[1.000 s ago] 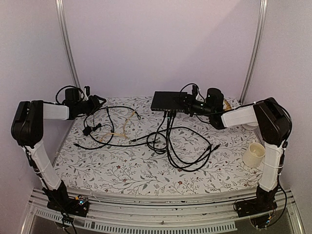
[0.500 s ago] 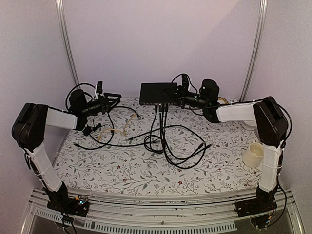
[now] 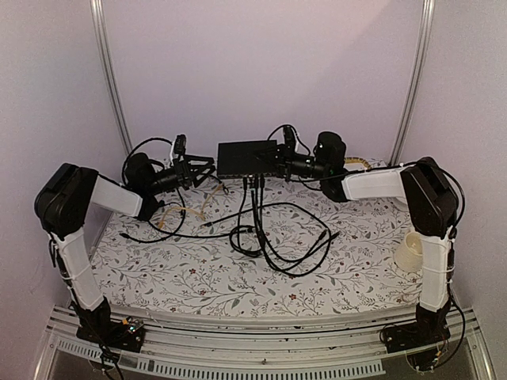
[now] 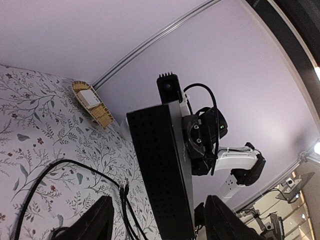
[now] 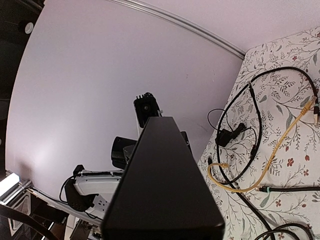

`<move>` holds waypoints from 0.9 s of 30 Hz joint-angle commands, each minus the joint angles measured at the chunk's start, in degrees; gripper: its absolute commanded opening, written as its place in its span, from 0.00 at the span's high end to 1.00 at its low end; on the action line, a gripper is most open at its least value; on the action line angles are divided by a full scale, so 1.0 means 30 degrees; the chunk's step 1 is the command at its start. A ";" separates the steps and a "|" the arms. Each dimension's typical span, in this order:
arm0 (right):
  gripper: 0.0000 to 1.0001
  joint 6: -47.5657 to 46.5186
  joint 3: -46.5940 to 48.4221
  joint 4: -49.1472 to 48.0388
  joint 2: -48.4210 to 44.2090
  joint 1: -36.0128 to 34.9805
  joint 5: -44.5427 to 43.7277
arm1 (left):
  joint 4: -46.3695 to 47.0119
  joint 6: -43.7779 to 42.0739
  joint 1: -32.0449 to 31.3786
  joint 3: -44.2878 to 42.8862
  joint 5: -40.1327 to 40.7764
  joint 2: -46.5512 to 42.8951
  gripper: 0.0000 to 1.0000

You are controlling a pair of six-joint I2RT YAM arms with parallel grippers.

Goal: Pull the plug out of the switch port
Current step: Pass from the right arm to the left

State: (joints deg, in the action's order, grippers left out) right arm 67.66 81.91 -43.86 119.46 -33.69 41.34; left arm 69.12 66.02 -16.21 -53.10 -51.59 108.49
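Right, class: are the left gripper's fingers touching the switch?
Apart. In the left wrist view the left gripper is open, its fingers flanking the switch, with the table showing in one gap and a thin gap on the other side.

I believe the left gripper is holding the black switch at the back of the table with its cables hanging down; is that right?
Not quite: it is the right gripper that holds the switch, gripping its right end, as the top external view shows. The left gripper is open at the switch's left end, not gripping it. The cables do hang down from it.
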 commanded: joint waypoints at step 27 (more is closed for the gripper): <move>0.98 -0.0087 0.2432 -0.1313 0.1100 -0.0824 0.0980 | 0.4623 0.3701 -0.1526 -0.2064 -0.1302 0.2716 0.56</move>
State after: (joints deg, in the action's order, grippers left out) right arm 67.85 86.41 -43.75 123.11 -35.40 43.70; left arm 76.79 73.56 -19.75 -57.89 -54.13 114.80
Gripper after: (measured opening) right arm 0.253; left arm 0.471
